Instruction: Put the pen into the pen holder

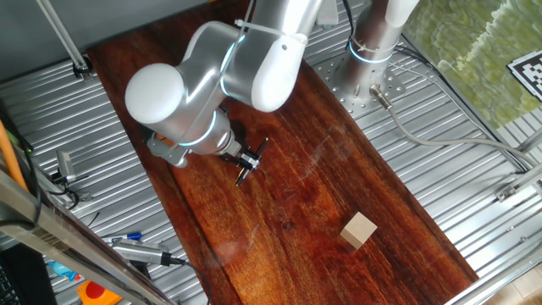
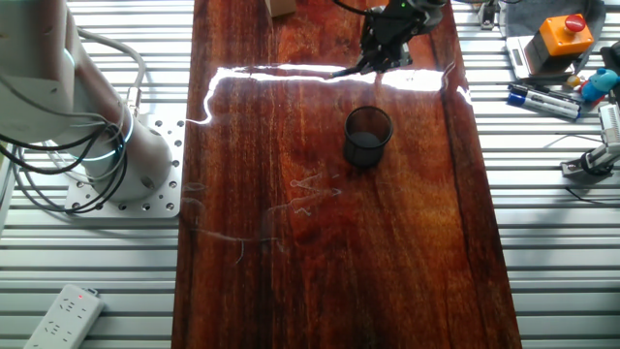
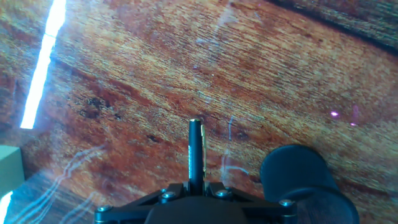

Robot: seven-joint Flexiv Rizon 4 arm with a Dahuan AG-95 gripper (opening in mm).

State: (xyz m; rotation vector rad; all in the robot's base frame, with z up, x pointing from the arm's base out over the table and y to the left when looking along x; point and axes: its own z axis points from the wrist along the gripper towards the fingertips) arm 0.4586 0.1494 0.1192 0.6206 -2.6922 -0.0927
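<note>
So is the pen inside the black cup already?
No, the pen is clamped between the fingers of the gripper, sticking out above the wood, and the pen holder stands apart.

No text, brand, number or label is legible in any view. The only sign is a black-and-white square marker [image 1: 528, 71] at the frame edge, far beyond the tan block [image 1: 358, 230]; it carries a pattern, not letters.

A tan wooden block [image 1: 359, 230] is sitting on the reddish wooden board [image 1: 288, 203], blue-and-silver markers [image 2: 544, 98] are lying off to the side on the ribbed metal, and a white power strip [image 2: 64, 316] is hanging out near one corner.
</note>
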